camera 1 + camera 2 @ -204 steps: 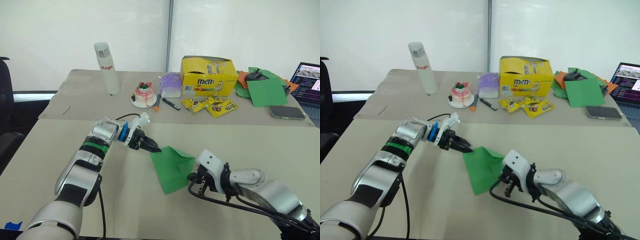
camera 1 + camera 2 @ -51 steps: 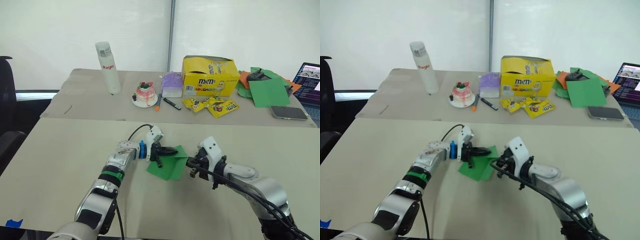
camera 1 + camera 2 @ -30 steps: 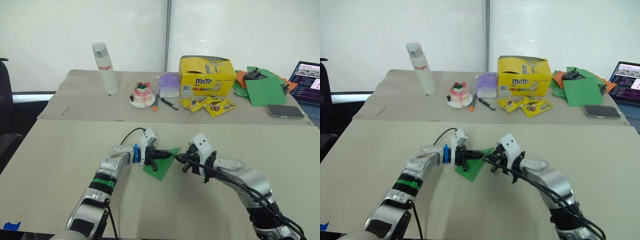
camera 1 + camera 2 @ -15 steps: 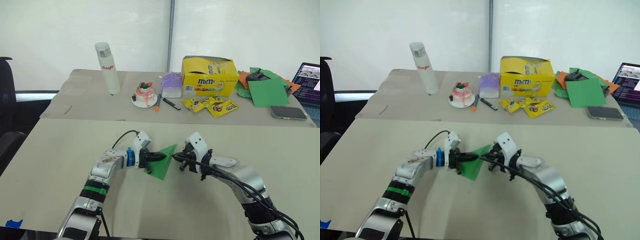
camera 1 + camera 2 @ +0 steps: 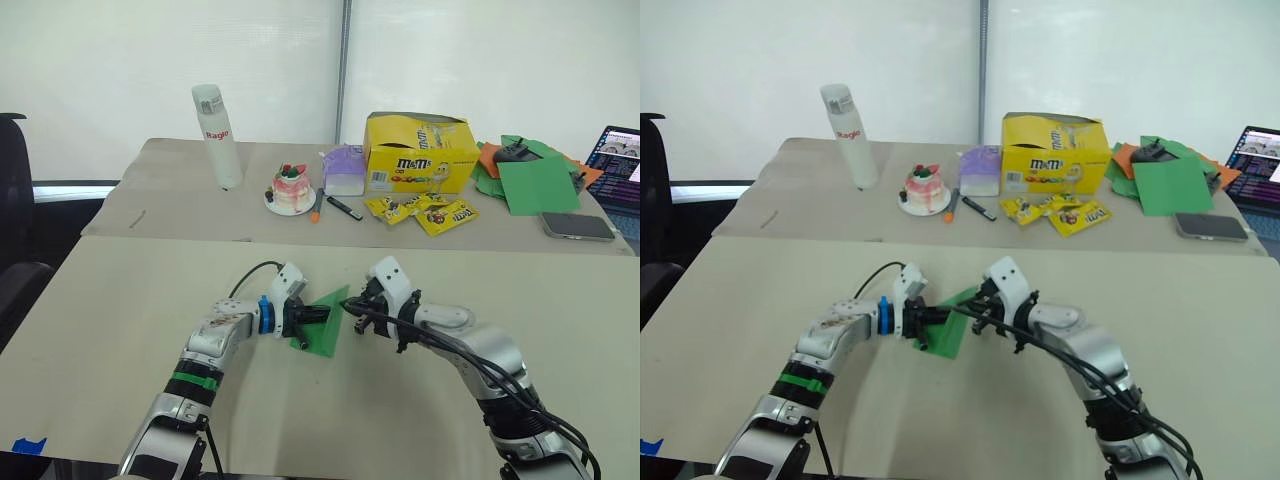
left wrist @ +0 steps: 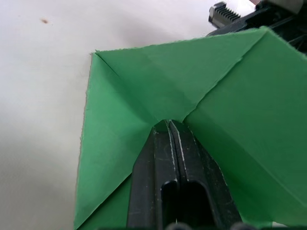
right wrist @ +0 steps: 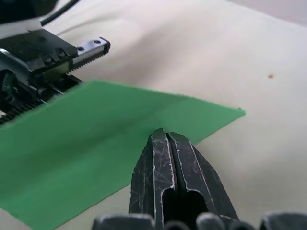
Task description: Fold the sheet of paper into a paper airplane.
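I've got both left tool [image 5: 318, 314] and right tool [image 5: 352, 309] pinching the thin, floppy sheet of paper [image 5: 322, 325] at opposite edges.

So my grippers [image 5: 322, 313] [image 5: 347, 311] pulled in closer, and the paper [image 5: 322, 324] went from a wide open sheet to a narrow folded wedge pinched between them.

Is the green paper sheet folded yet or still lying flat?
Folded. The bright-green paper sheet shows layered creases, pinched by the shut left claw and right claw.
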Controlling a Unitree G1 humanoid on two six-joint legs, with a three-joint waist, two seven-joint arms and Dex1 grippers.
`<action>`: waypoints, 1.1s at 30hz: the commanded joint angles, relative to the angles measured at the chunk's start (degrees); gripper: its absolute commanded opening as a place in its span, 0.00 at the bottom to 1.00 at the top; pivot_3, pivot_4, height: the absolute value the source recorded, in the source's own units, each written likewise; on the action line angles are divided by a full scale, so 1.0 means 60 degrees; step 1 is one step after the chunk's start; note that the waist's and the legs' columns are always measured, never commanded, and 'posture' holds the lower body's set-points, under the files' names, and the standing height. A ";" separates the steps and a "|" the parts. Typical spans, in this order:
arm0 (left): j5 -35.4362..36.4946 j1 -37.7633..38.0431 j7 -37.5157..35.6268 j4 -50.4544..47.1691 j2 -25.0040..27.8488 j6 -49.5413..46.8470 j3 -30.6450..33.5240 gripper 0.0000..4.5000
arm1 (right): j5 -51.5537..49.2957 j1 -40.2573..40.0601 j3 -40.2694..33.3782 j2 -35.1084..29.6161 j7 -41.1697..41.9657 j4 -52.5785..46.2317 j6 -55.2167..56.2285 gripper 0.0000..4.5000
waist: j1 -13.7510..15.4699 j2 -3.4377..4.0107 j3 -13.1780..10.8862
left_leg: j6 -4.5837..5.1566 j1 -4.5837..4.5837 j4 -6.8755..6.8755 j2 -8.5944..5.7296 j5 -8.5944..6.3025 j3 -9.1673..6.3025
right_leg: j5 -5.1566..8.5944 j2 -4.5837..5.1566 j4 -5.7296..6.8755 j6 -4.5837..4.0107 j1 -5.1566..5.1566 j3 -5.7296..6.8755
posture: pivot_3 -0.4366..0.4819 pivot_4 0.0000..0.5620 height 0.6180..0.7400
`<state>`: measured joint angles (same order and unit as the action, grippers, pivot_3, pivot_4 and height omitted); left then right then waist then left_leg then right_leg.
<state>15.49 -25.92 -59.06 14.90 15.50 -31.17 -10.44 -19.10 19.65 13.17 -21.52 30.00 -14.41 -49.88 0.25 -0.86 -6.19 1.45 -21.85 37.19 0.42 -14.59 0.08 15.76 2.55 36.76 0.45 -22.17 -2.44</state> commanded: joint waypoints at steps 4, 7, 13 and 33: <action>0.0017 -0.0011 0.0102 0.0026 -0.0256 -0.0024 -0.0279 0.01 | 0.0159 0.0339 0.0078 0.0178 0.0209 0.0239 0.0496 0.00 | 0.0020 0.0000 0.0000 | 0.0000 0.0000 0.0000 -0.0001 0.0000 0.0001 | 0.0000 0.0001 0.0000 0.0000 0.0000 0.0000 | 0.48 0.27 0.98; 0.0045 0.0056 0.0110 -0.0090 -0.0213 -0.0060 -0.0264 0.01 | 0.0239 0.0378 0.0152 0.0249 0.0287 0.0408 0.0602 0.00 | 0.0023 0.0000 0.0000 | 0.0000 0.0000 0.0001 -0.0001 0.0000 0.0001 | 0.0000 0.0000 -0.0001 0.0000 0.0000 0.0000 | 0.48 0.27 0.98; 0.0181 0.0245 -0.0007 -0.0450 0.0261 -0.0242 -0.0113 0.01 | 0.0404 0.0370 0.0310 0.0341 0.0452 0.0724 0.0775 0.00 | -0.0017 0.0000 0.0000 | 0.0000 0.0001 -0.0001 0.0001 0.0000 0.0000 | 0.0000 -0.0001 -0.0001 0.0000 -0.0001 -0.0001 | 0.48 0.27 0.98; 0.1637 0.0080 0.0466 -0.1873 0.1529 -0.1607 0.1460 0.01 | 0.0877 0.0222 0.0707 0.0377 0.0773 0.1063 0.0953 0.00 | -0.0165 0.0000 -0.0003 | -0.0001 0.0011 -0.0030 0.0029 0.0000 -0.0002 | 0.0000 -0.0010 0.0000 -0.0002 -0.0010 -0.0002 | 0.48 0.27 0.98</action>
<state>22.90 -23.25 -57.89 4.89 25.45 -40.37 -4.60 -14.22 21.27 16.22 -19.24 34.10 -7.62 -44.47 -0.74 -0.86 -6.21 1.44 -21.79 37.02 0.60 -14.59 0.06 15.76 2.49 36.76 0.44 -22.23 -2.45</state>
